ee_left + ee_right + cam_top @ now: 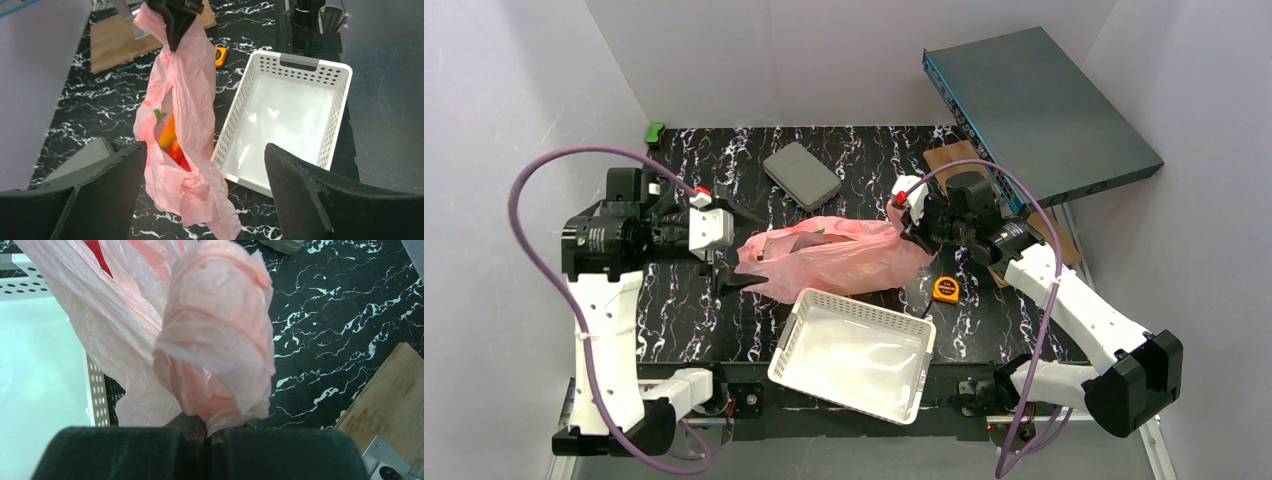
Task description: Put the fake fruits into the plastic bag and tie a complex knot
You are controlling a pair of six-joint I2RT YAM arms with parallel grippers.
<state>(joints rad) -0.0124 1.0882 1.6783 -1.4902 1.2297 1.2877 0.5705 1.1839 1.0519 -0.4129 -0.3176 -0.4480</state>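
Observation:
The pink plastic bag [834,255] lies stretched across the middle of the table. In the left wrist view its mouth [172,130] gapes, and fake fruits show inside: an orange-yellow one [167,132] and a red one [176,151]. My left gripper [742,248] is open, its fingers [100,190] on either side of the bag's near end, apart from it. My right gripper [210,432] is shut on the bag's far end, where a loosely rolled pink handle strip [220,335] bulges above the jaws. No knot is in view.
A white lattice basket [894,325] sits just in front of the bag. A yellow-orange tape measure [945,289] lies to the bag's right. A grey pad [801,175] is behind it, a wooden board [954,155] and a tilted dark box [1034,110] at the back right.

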